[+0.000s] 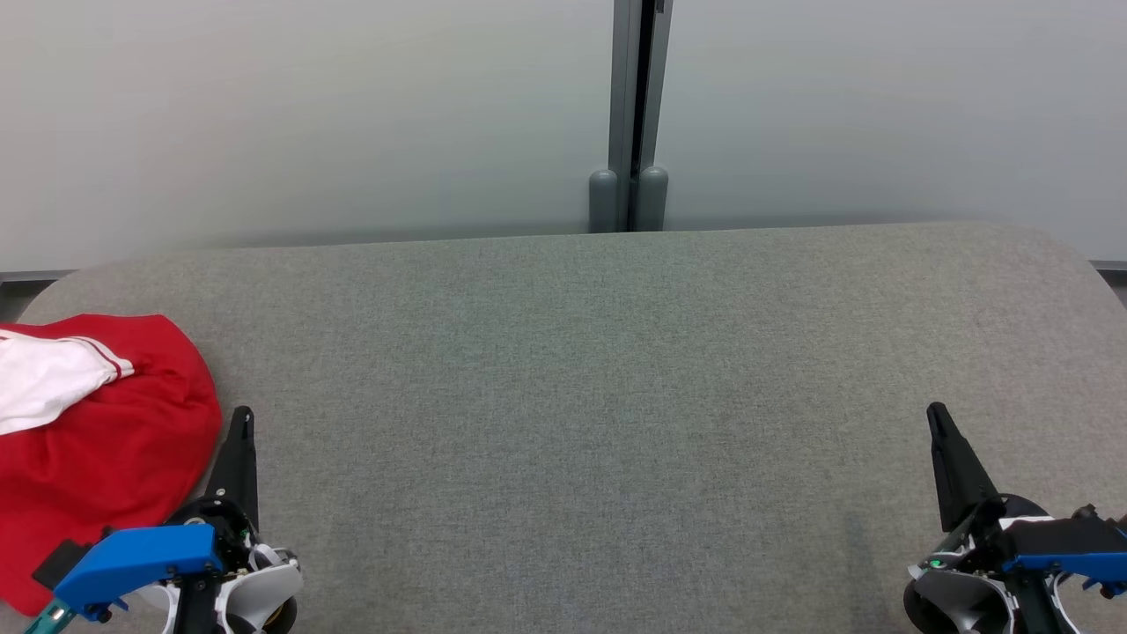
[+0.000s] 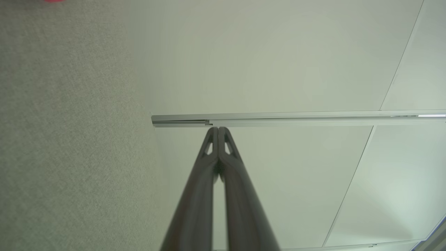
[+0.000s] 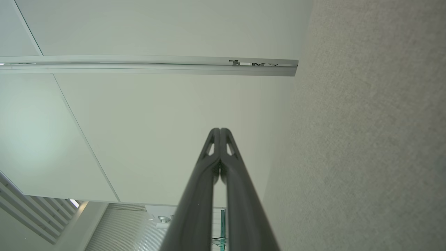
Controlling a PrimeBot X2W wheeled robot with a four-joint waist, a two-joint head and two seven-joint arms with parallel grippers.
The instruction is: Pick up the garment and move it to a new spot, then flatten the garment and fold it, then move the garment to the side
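A crumpled red garment [image 1: 106, 449] with a white striped part lies at the left end of the grey padded table [image 1: 581, 396], running off the head view's left edge. My left gripper [image 1: 242, 418] stands just right of the garment's edge, fingers pressed together and holding nothing. A sliver of red garment [image 2: 52, 1] shows at the top left of the left wrist view, where the left gripper [image 2: 218, 129] is shut. My right gripper [image 1: 935, 412] is at the lower right over bare table, far from the garment. In its own wrist view the right gripper [image 3: 220, 130] is shut and empty.
A pale wall with a grey vertical post [image 1: 636, 114] stands behind the table's far edge. The table's rounded corners show at far left and far right. Bare grey fabric spans the stretch between the two grippers.
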